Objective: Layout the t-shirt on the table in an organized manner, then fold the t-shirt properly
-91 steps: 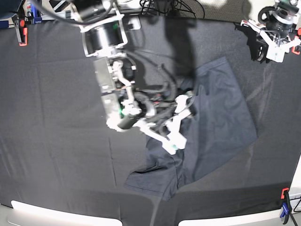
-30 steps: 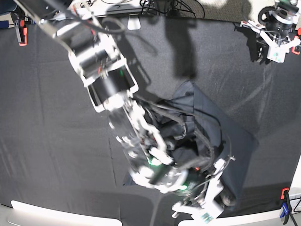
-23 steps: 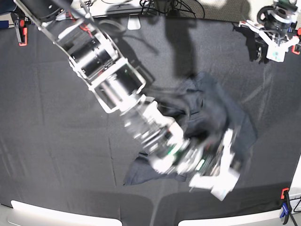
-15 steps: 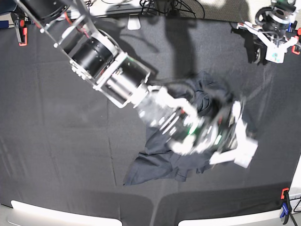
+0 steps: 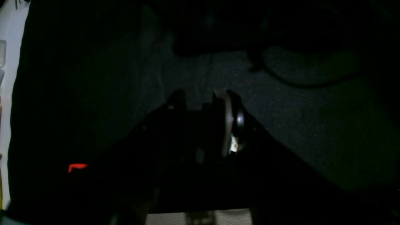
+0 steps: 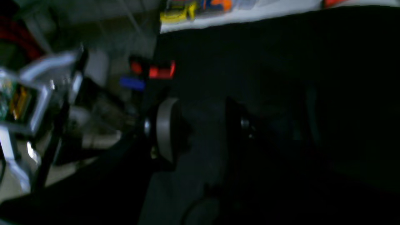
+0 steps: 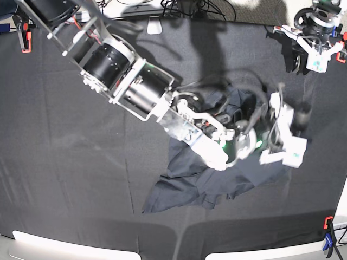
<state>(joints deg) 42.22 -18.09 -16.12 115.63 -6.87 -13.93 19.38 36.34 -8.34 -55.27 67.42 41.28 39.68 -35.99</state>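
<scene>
Matt, seemingly cotton t-shirt (image 7: 217, 181)

T-shirt (image 7: 195, 184): dark slate-blue, crumpled heap right of table centre, you see no flat layout, no fold. Lower part spreads toward front edge in loose lobe, creased; upper part bunched and partly hidden. Table (image 7: 65, 162): black creased cloth, pale rim along front edge.

T-shirt (image 7: 217, 181): middle hidden under right arm. Right gripper (image 7: 288, 132): motion-blurred. Left wrist view: nearly black, left gripper (image 5: 200, 100) barely discernible.
</scene>
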